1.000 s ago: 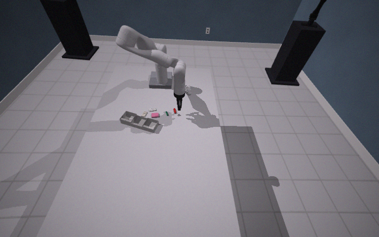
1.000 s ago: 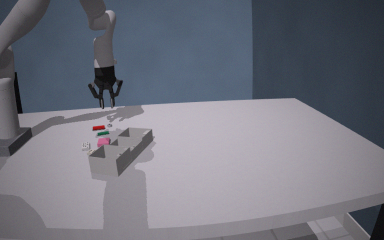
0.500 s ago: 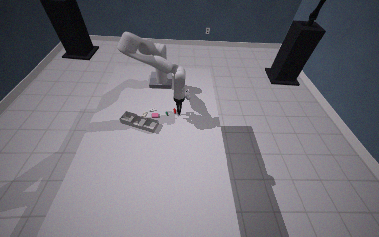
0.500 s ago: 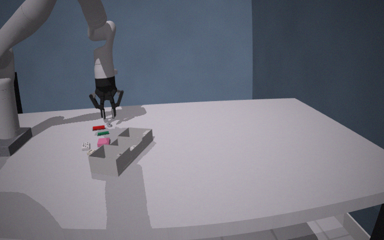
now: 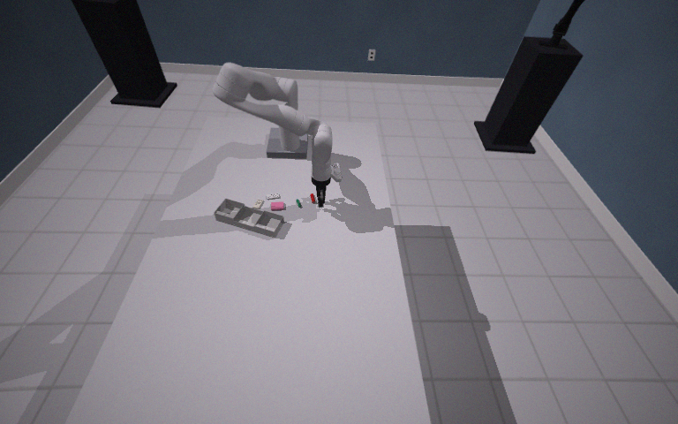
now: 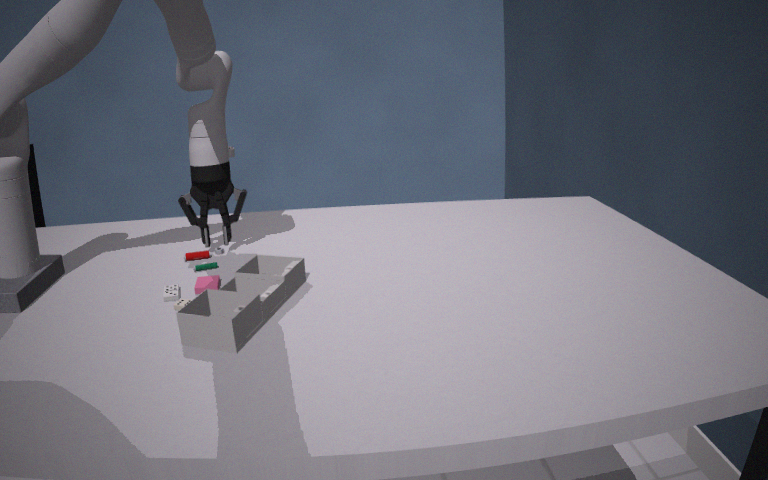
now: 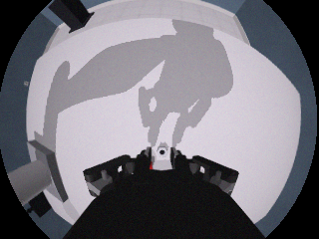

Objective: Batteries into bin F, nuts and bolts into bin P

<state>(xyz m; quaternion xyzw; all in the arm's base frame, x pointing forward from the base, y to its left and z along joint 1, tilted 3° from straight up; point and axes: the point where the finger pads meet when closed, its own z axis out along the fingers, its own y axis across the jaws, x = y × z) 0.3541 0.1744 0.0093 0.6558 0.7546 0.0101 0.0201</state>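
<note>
A small grey nut [image 6: 218, 249] lies on the table just right of a red battery [image 6: 197, 255] and a green battery [image 6: 206, 266]. My gripper [image 6: 215, 240] points straight down over the nut, its fingertips low on either side of it, partly open with nothing gripped. The wrist view shows the nut [image 7: 161, 151] between the fingertips, with a bit of red beside it. In the top view the gripper [image 5: 320, 202] stands next to the red battery [image 5: 312, 198] and the green battery [image 5: 298, 202]. The grey three-part bin [image 6: 243, 297] stands close by.
A pink block [image 6: 206, 283] and two white spotted tiles [image 6: 171, 292] [image 6: 182, 303] lie beside the bin on the arm's side. The robot base [image 6: 22, 271] stands at the table's left end.
</note>
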